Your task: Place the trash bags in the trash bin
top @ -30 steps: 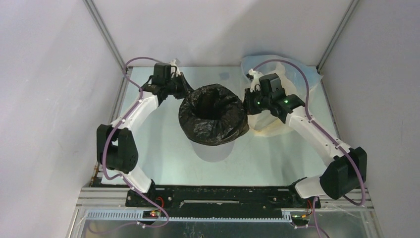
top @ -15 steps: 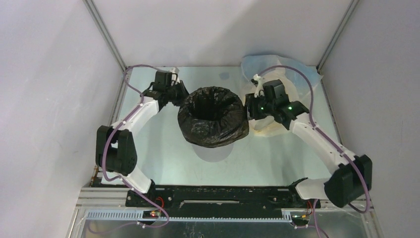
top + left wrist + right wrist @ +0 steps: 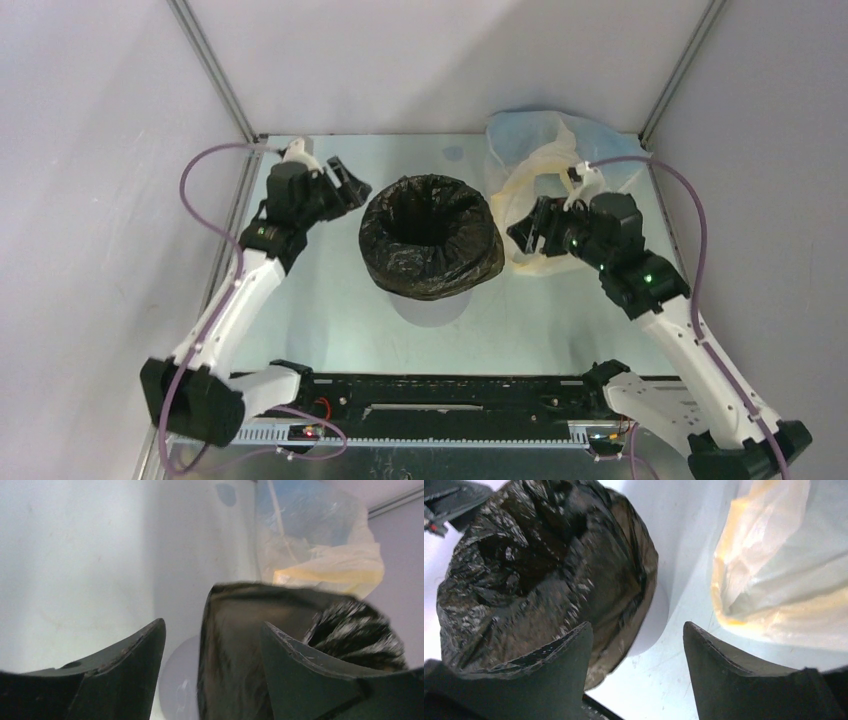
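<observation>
The worktop is a pale, faintly greenish sheet with a soft sheen, and it carries a small bluish mark near its far edge. Plain lavender-grey walls close it in on three sides, with bare metal posts rising at the two back corners and a black rail running along the near edge. The black bag sits in the bin at the middle of the worktop. Its crinkled, glossy plastic is folded out over the rim and hides most of the wall, so that only a strip of pale bin shows below it. A see-through yellowish and blue bag is slumped at the far right corner, just beside the bin. The left arm reaches to the bag's left rear, where the left jaws stand open and hold nothing; the wrist view is too blurred to show whether they touch the plastic. The right arm, with a green light glowing on it, comes in between the bin and the see-through bag. The right jaws are spread wide over the edge of the see-through bag. A purple cable loops along each arm.
</observation>
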You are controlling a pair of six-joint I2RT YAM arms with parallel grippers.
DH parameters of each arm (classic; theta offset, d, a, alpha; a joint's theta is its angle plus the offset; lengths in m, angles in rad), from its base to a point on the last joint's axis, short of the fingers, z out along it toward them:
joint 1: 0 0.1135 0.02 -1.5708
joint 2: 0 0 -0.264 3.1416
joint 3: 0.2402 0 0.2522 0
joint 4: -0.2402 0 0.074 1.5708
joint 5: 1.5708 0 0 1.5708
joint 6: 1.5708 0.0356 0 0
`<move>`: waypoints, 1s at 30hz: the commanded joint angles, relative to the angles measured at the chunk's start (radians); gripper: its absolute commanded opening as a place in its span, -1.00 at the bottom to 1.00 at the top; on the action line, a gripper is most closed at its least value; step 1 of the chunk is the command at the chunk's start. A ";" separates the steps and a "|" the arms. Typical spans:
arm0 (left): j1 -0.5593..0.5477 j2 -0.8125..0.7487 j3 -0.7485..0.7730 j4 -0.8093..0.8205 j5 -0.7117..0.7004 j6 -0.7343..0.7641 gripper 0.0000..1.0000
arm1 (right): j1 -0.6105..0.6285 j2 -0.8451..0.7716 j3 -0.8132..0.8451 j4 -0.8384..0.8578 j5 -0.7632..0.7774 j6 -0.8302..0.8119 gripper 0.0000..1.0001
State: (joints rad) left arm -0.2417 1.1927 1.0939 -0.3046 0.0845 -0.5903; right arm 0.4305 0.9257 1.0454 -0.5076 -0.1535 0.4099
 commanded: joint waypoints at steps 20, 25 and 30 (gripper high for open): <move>0.033 -0.673 -0.598 0.062 0.199 -0.425 0.28 | 0.096 -0.290 -0.456 0.364 -0.097 0.652 0.15; 0.033 -0.668 -0.646 0.130 0.191 -0.461 0.24 | 0.125 -0.246 -0.455 0.407 -0.097 0.667 0.00; 0.033 -0.653 -0.701 0.220 0.230 -0.520 0.23 | 0.131 -0.223 -0.457 0.393 -0.075 0.650 -0.44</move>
State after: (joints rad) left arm -0.2173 0.5365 0.4198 -0.2256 0.2554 -1.0279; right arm 0.5556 0.6926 0.5854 -0.1616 -0.2550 1.0565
